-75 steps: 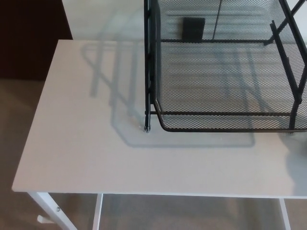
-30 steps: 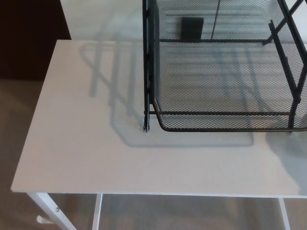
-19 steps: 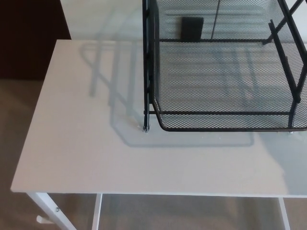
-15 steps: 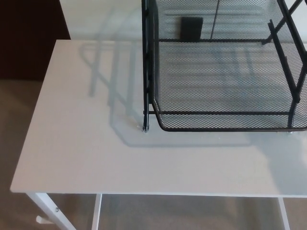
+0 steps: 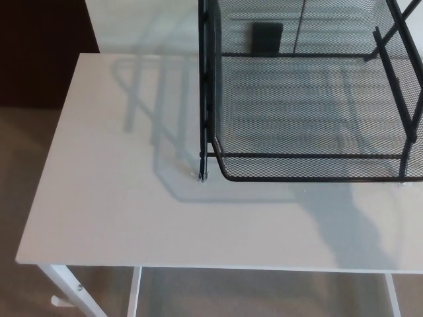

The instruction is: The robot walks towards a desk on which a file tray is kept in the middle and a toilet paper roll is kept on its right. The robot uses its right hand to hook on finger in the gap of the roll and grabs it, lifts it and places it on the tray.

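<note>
A white counter [image 5: 112,198] on white metal legs [image 5: 66,290] stands over beige carpeted floor [image 5: 20,185]. A black wire-mesh file tray [image 5: 310,173] sits directly on the counter's right half, running out of view at the top and right edges; its front left foot [image 5: 202,176] touches the surface. The tray's frame throws pale grey shadows across the bare left half, and a broader dark shadow falls on the front right.

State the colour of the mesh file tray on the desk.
Black; the wire mesh file tray shows best in the head view.
</note>
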`<state>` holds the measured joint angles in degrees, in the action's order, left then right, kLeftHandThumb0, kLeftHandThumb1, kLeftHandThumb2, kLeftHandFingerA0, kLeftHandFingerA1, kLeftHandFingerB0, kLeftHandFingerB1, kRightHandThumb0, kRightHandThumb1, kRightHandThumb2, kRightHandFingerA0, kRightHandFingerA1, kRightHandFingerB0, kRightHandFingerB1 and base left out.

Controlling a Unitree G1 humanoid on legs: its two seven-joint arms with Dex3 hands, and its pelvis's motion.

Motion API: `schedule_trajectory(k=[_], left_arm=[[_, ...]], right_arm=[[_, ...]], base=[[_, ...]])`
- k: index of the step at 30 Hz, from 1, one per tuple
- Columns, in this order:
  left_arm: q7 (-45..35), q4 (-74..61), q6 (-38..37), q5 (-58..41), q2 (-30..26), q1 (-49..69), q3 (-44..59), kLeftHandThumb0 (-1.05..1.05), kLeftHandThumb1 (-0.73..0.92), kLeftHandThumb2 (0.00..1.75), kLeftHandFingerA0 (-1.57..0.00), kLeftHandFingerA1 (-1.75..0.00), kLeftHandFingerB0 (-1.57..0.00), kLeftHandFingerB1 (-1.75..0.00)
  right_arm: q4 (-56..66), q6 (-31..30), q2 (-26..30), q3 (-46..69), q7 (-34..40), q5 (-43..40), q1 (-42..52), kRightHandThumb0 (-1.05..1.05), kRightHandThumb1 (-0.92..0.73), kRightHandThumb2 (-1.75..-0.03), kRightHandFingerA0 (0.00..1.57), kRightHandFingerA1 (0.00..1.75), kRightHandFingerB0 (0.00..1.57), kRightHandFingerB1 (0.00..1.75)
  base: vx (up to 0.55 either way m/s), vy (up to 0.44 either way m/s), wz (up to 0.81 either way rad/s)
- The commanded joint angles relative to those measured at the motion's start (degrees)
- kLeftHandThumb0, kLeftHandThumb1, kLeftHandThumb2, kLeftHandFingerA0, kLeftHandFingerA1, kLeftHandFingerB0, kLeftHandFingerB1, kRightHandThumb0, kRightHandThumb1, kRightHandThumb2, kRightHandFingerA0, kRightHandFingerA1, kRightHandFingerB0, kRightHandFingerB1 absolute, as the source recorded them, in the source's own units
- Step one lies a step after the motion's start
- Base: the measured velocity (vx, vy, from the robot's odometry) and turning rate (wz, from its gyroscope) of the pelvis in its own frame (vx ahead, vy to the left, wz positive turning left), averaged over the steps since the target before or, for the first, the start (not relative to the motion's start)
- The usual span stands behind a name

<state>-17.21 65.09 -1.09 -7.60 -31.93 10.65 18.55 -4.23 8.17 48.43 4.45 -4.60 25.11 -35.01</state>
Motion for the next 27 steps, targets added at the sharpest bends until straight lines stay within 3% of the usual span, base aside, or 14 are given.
schedule_trajectory(k=[1,2,3,5,7,10,12,13,15,18,21,27], left_arm=[[-0.2,-0.5,-2.0,0.3,-1.0,0.2,-0.1,-0.85,0.91,0.66,-0.24,-0.71,-0.21,-0.57],[-0.4,-0.9,-2.1,0.3,-0.9,0.5,-0.1,-0.85,0.91,0.66,-0.22,-0.71,-0.2,-0.57],[-0.6,-1.8,-1.9,0.1,-0.8,0.8,0.0,-0.84,0.9,0.67,-0.25,-0.73,-0.2,-0.59],[-0.5,-2.2,-2.5,0.3,-0.8,1.3,-0.2,-0.84,0.9,0.68,-0.24,-0.72,-0.2,-0.57],[-0.6,-2.4,-2.4,0.3,-0.8,1.7,-0.1,-0.84,0.9,0.68,-0.24,-0.72,-0.2,-0.57],[-0.3,-1.2,-2.3,0.6,-0.8,0.9,-0.4,-0.82,0.92,0.66,-0.23,-0.69,-0.19,-0.55],[-0.4,-1.0,-3.1,1.0,-0.9,1.1,-0.7,-0.84,0.91,0.67,-0.27,-0.69,-0.21,-0.54],[-0.7,-1.1,-2.9,0.7,-0.9,1.2,-0.5,-0.86,0.89,0.67,-0.28,-0.71,-0.2,-0.56],[-0.6,-1.5,-3.3,1.4,-1.1,1.5,-1.1,-0.86,0.92,0.69,-0.29,-0.7,-0.2,-0.56],[-1.2,-1.7,-3.3,1.4,-1.2,1.7,-1.4,-0.87,0.91,0.68,-0.26,-0.7,-0.2,-0.56],[-1.5,-4.0,-0.7,-1.1,-0.5,2.5,0.6,-0.83,0.88,0.66,-0.26,-0.73,-0.2,-0.55],[-0.1,-0.7,-4.1,2.6,-0.9,2.3,-2.3,-0.86,0.92,0.67,-0.29,-0.71,-0.2,-0.56]], right_arm=[[-0.9,-6.0,-5.3,-8.9,-16.7,-5.6,-10.3,-0.19,-0.62,-0.8,0.91,1.52,0.97,0.77],[-1.0,-6.6,-5.5,-9.9,-18.1,-5.5,-10.8,-0.2,-0.65,-0.76,0.88,1.51,0.94,0.73],[-2.2,-7.0,-6.9,-12.2,-20.0,-5.0,-11.8,-0.19,-0.69,-0.68,0.88,1.39,0.92,0.66],[-3.3,-7.3,-8.1,-14.9,-22.7,-4.5,-12.6,-0.16,-0.69,-0.68,0.85,1.45,0.93,0.74],[-4.1,-6.3,-8.5,-15.7,-23.0,-4.5,-12.7,-0.16,-0.69,-0.68,0.85,1.45,0.93,0.74],[-5.9,-7.5,-9.5,-22.4,-29.8,-0.2,-14.7,-0.2,-0.71,-0.71,0.84,1.44,0.92,0.69],[-8.5,-5.0,-10.7,-25.3,-30.3,1.3,-14.9,-0.19,-0.67,-0.73,0.88,1.48,0.96,0.74],[-9.8,-4.0,-11.2,-26.0,-30.0,1.8,-14.8,-0.16,-0.62,-0.84,0.92,1.41,1.0,0.81],[-13.2,-1.3,-12.1,-28.8,-28.3,4.6,-15.1,-0.19,-0.64,-0.83,0.94,1.27,0.99,0.78],[-14.2,-1.3,-12.3,-30.6,-27.6,5.5,-15.5,-0.19,-0.67,-0.83,0.96,1.2,0.98,0.78],[-15.8,-4.1,-14.3,-33.5,-28.4,7.5,-16.6,-0.21,-0.67,-0.77,0.92,1.4,0.92,0.84],[-14.5,-5.1,-13.7,-37.1,-29.2,11.3,-16.6,-0.27,-0.62,-0.75,0.93,1.42,0.93,0.85]], base=[[0.0,0.0,0.0],[0.0,0.0,0.0],[0.0,0.0,0.0],[0.0,0.0,0.0],[0.0,0.0,0.0],[0.0,0.0,0.0],[0.0,0.0,0.0],[0.0,0.0,0.0],[0.0,0.0,0.0],[0.0,0.0,0.0],[0.0,0.0,0.0],[0.0,0.0,0.0]])
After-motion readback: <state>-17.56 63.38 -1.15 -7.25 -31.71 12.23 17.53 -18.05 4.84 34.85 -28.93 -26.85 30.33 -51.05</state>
